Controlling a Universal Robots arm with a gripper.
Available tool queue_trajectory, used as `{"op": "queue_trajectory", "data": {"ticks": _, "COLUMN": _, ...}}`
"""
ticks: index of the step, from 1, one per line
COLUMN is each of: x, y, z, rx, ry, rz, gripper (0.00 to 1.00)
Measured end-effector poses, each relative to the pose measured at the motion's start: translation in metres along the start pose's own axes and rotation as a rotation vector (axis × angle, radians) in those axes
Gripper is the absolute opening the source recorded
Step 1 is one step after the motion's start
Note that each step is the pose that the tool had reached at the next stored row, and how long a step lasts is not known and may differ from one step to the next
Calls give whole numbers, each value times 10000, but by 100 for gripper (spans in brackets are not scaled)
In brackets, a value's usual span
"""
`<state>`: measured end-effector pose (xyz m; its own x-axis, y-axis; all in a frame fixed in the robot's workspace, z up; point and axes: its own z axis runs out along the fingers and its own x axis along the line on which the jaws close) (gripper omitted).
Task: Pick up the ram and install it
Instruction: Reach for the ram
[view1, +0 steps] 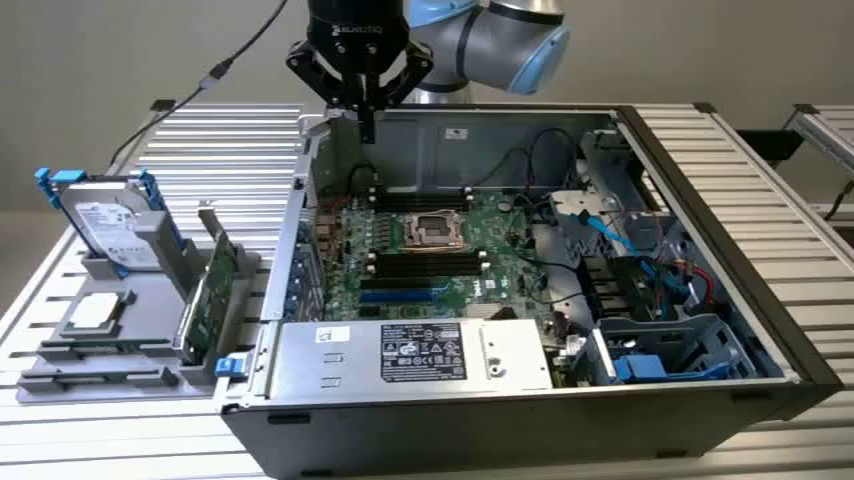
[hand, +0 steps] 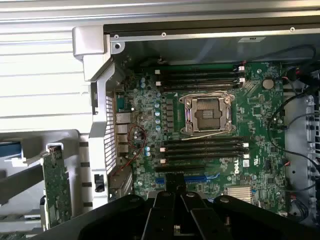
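Nothing is hanging from the gripper (view1: 363, 108), its closed fingertips showing in the exterior view as a thin dark strip. The gripper is shut tightly, with the two black fingers pressing together. The arm is hovering over the far corner of the open computer case (view1: 467, 440), on the exterior view's left, well above the board inside.

Below, the green motherboard (view1: 400, 235) is lying flat in the case. The square metal processor socket (view1: 434, 228) is sitting in its middle, with black memory slots (view1: 427, 262) running in rows on its near side and more on its far side. In the wrist view the closed fingers are pointing down at this board. A silver power supply (view1: 414, 352) with a label is sitting along the case's near wall.

On the exterior view's left, a grey tray (view1: 80, 385) is resting on the slatted table (view1: 200, 130), just beside the case. It is holding a hard drive (view1: 114, 225) standing upright and a green expansion card (view1: 211, 295) standing on edge.
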<state>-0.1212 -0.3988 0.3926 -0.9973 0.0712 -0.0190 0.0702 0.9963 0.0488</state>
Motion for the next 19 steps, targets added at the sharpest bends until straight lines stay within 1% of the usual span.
{"op": "queue_trajectory", "data": {"ticks": 9, "x": 2, "y": 0, "z": 0, "rx": 0, "ry": -1, "rz": 0, "gripper": 11}}
{"op": "queue_trajectory", "data": {"ticks": 11, "x": 66, "y": -9, "z": -2, "rx": 4, "ry": 11, "rz": 1, "gripper": 11}}
{"op": "queue_trajectory", "data": {"ticks": 19, "x": 424, "y": -84, "z": 4, "rx": 2, "ry": 14, "rz": 0, "gripper": 11}}
